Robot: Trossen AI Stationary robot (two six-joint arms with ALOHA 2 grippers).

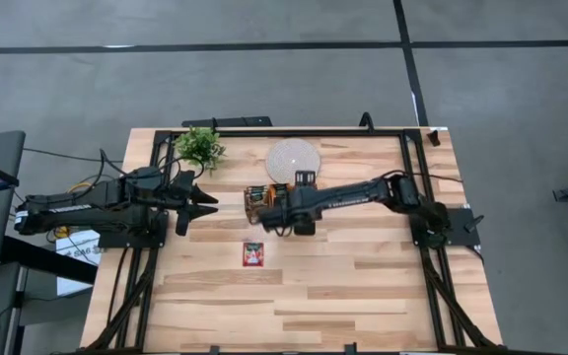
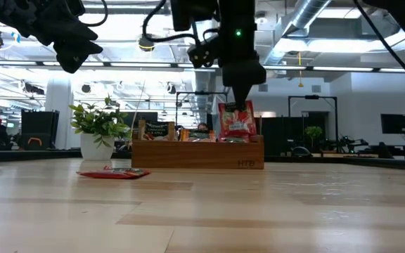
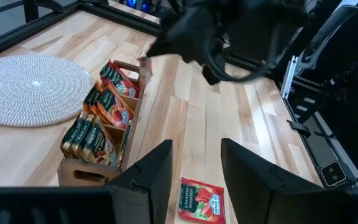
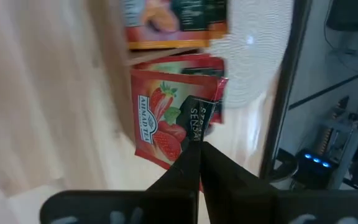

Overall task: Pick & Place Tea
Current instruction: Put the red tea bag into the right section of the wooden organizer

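The right gripper (image 2: 239, 105) is clenched on the top edge of one red tea sachet (image 2: 237, 121), pinching only that edge so the sachet hangs upright below the fingertips, directly above the end compartment of the wooden tray (image 2: 197, 153). This hold probably suits lifting a single sachet clear of its neighbours; whether it has fully left the compartment cannot be told. Beneath the right gripper, the tray holds red sachets in that end compartment and darker green-and-orange sachets (image 3: 87, 138) in the compartments farther from it. The left gripper (image 3: 194, 168) waits with its fingers apart and nothing between them, raised above the table (image 1: 363, 286), well clear of the tray. A loose red sachet (image 3: 201, 200) lies flat on the table just below and ahead of the left gripper
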